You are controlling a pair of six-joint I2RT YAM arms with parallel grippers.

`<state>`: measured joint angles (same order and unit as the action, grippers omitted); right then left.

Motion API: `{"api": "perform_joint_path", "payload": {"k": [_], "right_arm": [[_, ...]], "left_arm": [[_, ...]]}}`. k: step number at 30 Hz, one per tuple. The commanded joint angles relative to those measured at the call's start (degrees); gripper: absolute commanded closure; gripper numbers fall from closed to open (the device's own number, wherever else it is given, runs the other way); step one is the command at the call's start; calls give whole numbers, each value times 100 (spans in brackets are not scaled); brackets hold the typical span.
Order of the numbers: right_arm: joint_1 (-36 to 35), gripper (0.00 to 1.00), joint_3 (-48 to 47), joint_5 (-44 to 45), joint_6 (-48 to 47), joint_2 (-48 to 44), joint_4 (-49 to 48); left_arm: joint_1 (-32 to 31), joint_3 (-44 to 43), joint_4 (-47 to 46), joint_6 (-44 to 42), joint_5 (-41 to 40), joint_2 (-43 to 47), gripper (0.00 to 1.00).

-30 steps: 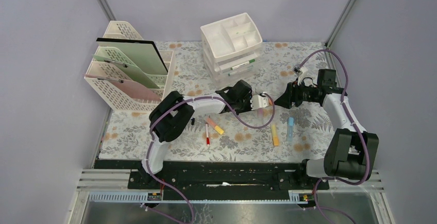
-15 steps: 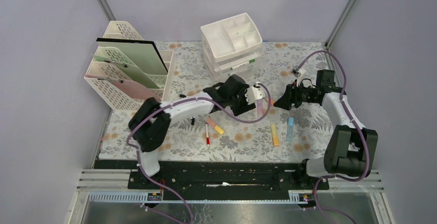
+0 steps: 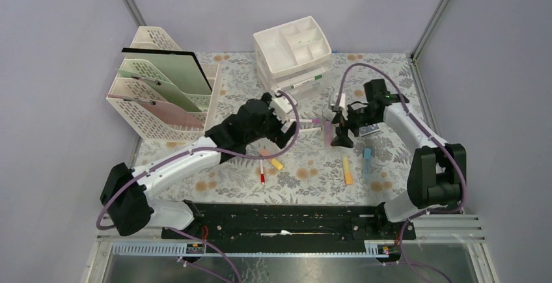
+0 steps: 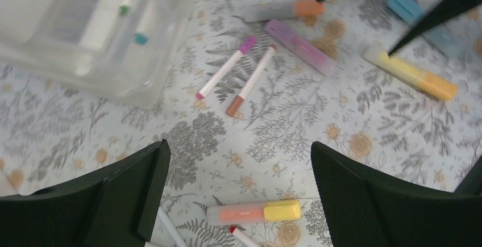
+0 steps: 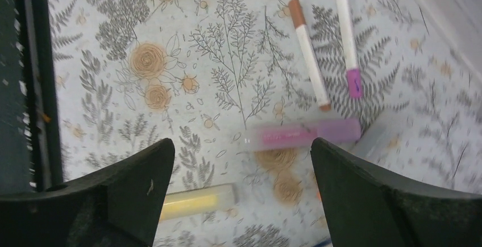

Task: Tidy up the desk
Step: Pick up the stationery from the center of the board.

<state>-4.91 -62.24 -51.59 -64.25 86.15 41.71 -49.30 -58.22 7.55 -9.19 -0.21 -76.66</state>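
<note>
The desk (image 3: 390, 75) carries scattered pens and highlighters. My left gripper (image 3: 280, 123) (image 4: 239, 150) is open above the cloth with nothing between its fingers; an orange highlighter with a yellow cap (image 4: 258, 211) lies below it. A purple-capped pen (image 4: 224, 68) and a brown-capped pen (image 4: 250, 80) lie side by side ahead. My right gripper (image 3: 338, 127) (image 5: 241, 147) is open and empty, pointing down over a pink highlighter (image 5: 304, 133) (image 3: 327, 133). A yellow highlighter (image 5: 193, 200) (image 3: 347, 169) lies close by.
A white drawer unit (image 3: 293, 55) stands at the back centre, close to the pens. A cream file rack (image 3: 163, 88) holding folders fills the back left. A blue highlighter (image 3: 366, 161) and a red-capped pen (image 3: 262, 169) lie nearer the front.
My left gripper has opened wide and drawn back to the left, uncovering the two pens. My right gripper has moved left over the pink highlighter and opened further.
</note>
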Motion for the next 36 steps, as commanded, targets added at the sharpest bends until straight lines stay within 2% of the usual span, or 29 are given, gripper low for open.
{"api": "perform_joint_path", "payload": {"k": [1,4,10,19,23,33,36], "right_arm": [[-649,1,-368,423,-1718,409,182],[-1081,0,-614,810,-1709,733,-144],[-1614,4,-1266,1267,-1436,1561,-488],[-2052,24,-1823,1897,-1299,2451,-657],[-2113,35,-1947,2143,-1222,2735,-753],[-2188,50,-1977,2537,-1292,3022,-917],[-2198,58,-1998,2595,-1298,3101,-915]], "left_arm": [[452,237,-269,1436,-558,666,1],[692,407,-79,1944,-596,1032,1],[791,1092,89,2363,-1059,1969,1],[821,1735,238,2729,-1759,3000,1],[845,1791,235,2738,-1856,3077,1],[884,1692,159,2660,-1874,2810,1],[904,1678,108,2644,-1848,2768,1]]}}
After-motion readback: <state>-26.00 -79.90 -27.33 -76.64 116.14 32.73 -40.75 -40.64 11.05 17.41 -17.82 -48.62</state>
